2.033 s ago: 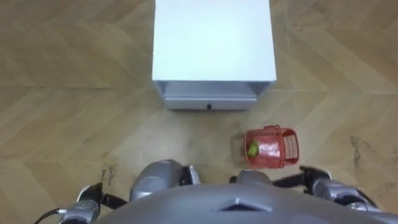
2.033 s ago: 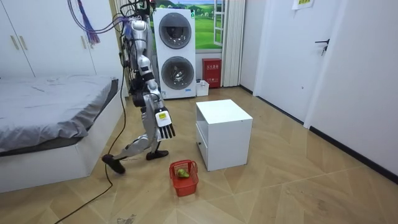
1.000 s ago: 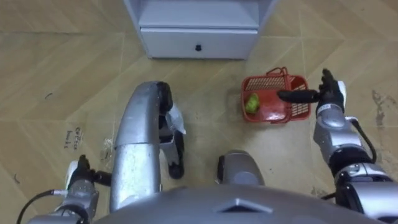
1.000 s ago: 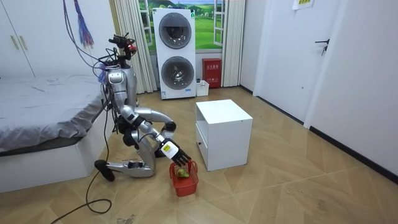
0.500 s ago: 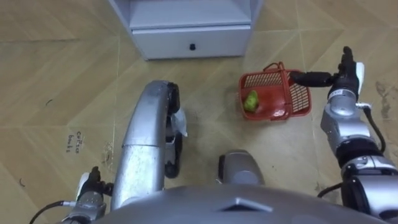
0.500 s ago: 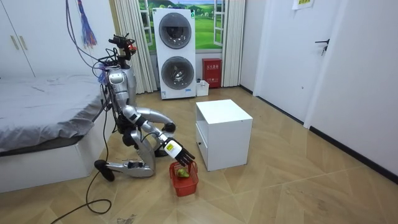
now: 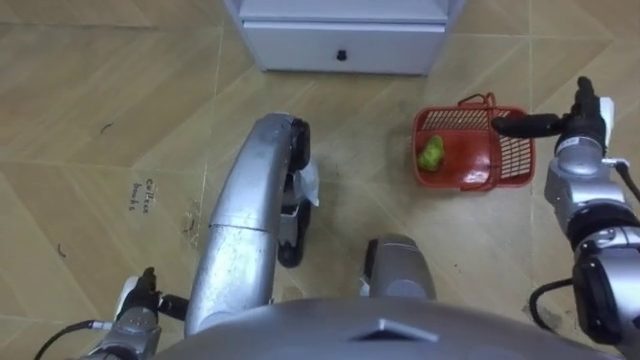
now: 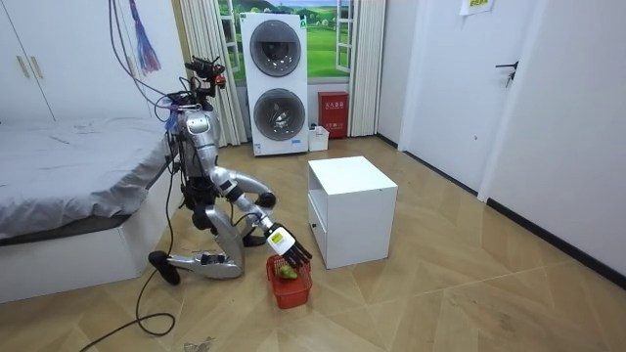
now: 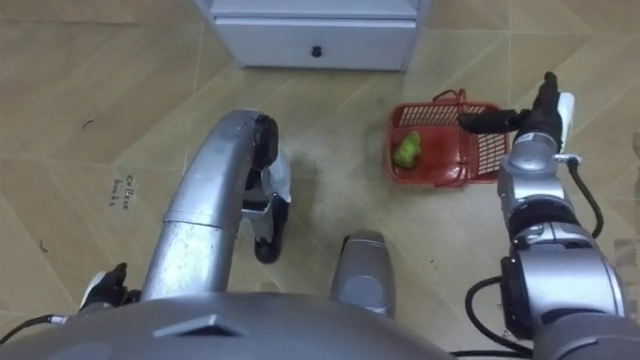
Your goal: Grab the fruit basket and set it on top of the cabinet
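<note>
One basket [image 7: 470, 152] on floor [image 7: 100, 110], right hand [image 7: 578, 124] thumb over rim.

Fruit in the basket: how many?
1: a green fruit at the left side of the red basket, which stands on the floor near the white cabinet. Nothing else shows inside.

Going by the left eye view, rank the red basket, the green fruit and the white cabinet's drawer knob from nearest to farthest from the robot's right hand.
1. Red basket: beside the right hand, a straight finger reaching over its right rim.
2. Green fruit: in the basket's left end.
3. Drawer knob: on the white cabinet, upper left.
</note>
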Robot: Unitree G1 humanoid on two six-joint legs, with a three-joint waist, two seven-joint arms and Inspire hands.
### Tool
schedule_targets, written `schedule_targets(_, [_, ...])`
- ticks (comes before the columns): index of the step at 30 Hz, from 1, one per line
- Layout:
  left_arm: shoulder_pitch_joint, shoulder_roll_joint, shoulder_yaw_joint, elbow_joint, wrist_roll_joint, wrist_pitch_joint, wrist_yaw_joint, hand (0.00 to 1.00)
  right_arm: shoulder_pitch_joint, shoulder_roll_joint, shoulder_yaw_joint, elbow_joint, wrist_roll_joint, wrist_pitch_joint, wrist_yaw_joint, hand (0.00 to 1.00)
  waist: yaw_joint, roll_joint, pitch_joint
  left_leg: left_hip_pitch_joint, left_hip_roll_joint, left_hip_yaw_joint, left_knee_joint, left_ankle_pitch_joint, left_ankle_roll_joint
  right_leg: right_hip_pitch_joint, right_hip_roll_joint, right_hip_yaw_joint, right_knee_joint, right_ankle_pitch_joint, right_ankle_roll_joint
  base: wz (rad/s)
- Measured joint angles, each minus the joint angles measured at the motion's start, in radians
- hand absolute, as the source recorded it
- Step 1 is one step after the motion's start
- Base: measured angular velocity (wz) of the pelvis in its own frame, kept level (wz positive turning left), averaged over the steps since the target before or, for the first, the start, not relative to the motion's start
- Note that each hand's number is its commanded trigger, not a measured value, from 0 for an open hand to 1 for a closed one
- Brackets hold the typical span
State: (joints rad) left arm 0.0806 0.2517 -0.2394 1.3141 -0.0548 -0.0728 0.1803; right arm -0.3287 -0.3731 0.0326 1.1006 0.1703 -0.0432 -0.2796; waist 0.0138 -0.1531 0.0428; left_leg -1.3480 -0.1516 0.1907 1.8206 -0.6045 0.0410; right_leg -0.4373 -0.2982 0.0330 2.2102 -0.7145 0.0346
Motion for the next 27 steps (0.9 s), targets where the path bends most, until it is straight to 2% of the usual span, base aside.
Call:
schedule_targets(3, [0.0,0.0,-0.001,-0.007,-0.002,0.006,-0.002,0.0,-0.002,-0.019,0.025,0.019,0.018,0.0,0.022,0.0,0.02,0.0,0.001,-0.004,0.0,0.0,0.0,0.0,0.001,-0.003,0.0,0.0,0.001,0.0,0.0,0.0])
schedule_targets(7, [0.004,0.0,-0.002,-0.027,-0.023,0.008,-0.018,0.0,-0.002,-0.025,0.026,0.066,0.079,0.0,0.054,0.0,0.039,0.006,0.0074,-0.006,0.001,0.0,0.001,0.0,0.001,-0.005,0.001,-0.002,0.001,0.0,0.0,0.0])
schedule_targets(9, [0.005,0.001,-0.002,-0.032,-0.023,0.007,-0.019,0.0,0.0,-0.027,0.026,0.095,0.094,0.001,0.071,0.0,0.049,0.008,0.0071,-0.01,0.001,-0.001,0.001,0.0,0.001,-0.01,0.002,-0.002,0.001,0.0,0.0,0.0])
schedule_targets(15, [0.02,0.004,-0.002,-0.036,-0.024,0.016,-0.039,0.0,0.007,-0.064,0.027,0.145,0.15,0.002,0.128,0.0,0.061,0.036,0.0057,-0.021,0.01,0.002,0.003,0.001,0.001,-0.031,0.004,-0.009,0.006,-0.002,0.003,-0.02])
schedule_targets(19, [0.02,0.005,-0.002,-0.038,-0.023,0.023,-0.059,0.0,0.007,-0.07,0.03,0.156,0.18,0.003,0.159,0.0,0.066,0.048,0.0038,-0.021,0.017,0.007,-0.002,0.003,-0.002,-0.035,0.003,-0.004,0.011,-0.002,0.005,-0.02])
schedule_targets(27, [0.019,0.005,-0.002,-0.039,-0.023,0.031,-0.085,0.0,0.007,-0.071,0.067,0.183,0.195,0.004,0.202,0.0,0.076,0.049,0.0039,-0.024,0.02,0.012,-0.013,0.01,-0.012,-0.054,-0.001,-0.001,0.017,-0.003,0.005,0.0])
